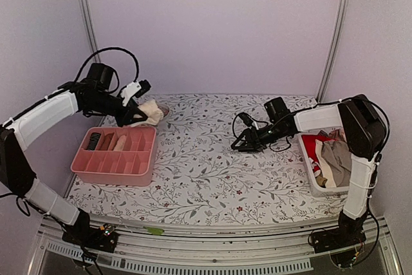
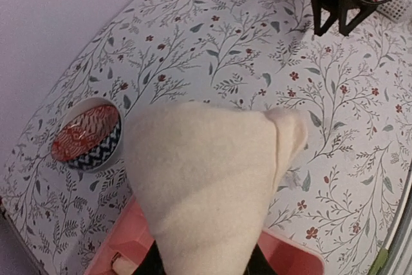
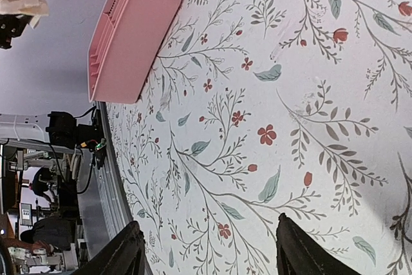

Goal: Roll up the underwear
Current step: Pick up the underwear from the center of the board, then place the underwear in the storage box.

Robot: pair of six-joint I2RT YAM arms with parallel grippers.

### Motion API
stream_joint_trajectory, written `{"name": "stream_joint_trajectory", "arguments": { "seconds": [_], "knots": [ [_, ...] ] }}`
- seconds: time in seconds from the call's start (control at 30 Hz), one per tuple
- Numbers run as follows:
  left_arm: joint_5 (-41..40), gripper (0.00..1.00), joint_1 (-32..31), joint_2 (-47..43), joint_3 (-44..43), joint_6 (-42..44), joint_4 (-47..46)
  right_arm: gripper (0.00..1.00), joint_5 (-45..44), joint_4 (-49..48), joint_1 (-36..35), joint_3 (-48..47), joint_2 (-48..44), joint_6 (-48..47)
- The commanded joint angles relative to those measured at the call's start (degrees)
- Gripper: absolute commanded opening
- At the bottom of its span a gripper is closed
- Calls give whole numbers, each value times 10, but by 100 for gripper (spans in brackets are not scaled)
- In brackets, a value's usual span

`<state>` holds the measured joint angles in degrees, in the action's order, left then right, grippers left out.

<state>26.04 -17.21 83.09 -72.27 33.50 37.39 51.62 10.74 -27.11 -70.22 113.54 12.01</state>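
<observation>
Roll-in-hand situation here: the left gripper [image 1: 139, 118] is clamped shut on a rolled piece of cream underwear [image 2: 212, 178], and the cloth covers the fingers almost completely in the left wrist view. The roll sticks straight out ahead of the gripper, so its long axis runs along the fingers, narrower end at the gripper and fat end pointing away. What matters for the next move, I'd say, is the pink tray [image 1: 112, 175]. It sits just below the gripper and a bit back toward that arm's base, and only its near corner peeks in under the roll in the wrist view. A few rolled pieces [image 1: 108, 141] already sit in the compartments closest under the gripper, so my guess is the drop needs a small pull back and down, not a reach forward. A patterned bowl [image 2: 87, 136] lies on the bench [image 1: 206, 178] off to one side of the gripper, apart from the roll. The right gripper [image 3: 212, 259] hangs open over bare bench with nothing between its fingers, and the tray is well away from it. A white bin [image 1: 308, 181] of loose garments [image 1: 335, 159] is right beside that arm, so the left arm is clearly the one nearer the tray.
</observation>
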Motion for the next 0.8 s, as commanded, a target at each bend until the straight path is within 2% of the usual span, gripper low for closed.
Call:
{"name": "stream_joint_trajectory", "arguments": {
  "seconds": [0.0,0.1,0.23,0.33,0.5,0.63,0.77],
  "knots": [
    [-43,0,96,-51,20,-88,39,75,-30,-12,4,-17,-20,10],
    [-124,0,150,-73,53,-141,13,88,-41,-14,4,-18,-27,11],
    [-189,0,157,-74,76,-219,-18,93,-59,-13,5,-19,-34,14],
    [-273,0,123,-69,88,-270,-40,95,-70,-12,5,-16,-36,19],
    [-436,0,42,-59,128,-306,-91,99,-87,0,7,-14,-40,21],
    [-502,0,20,-41,146,-307,-114,99,-99,4,7,-7,-52,22],
    [-530,0,-7,-4,145,-313,-115,99,-106,7,7,3,-59,25]
  ]
}}
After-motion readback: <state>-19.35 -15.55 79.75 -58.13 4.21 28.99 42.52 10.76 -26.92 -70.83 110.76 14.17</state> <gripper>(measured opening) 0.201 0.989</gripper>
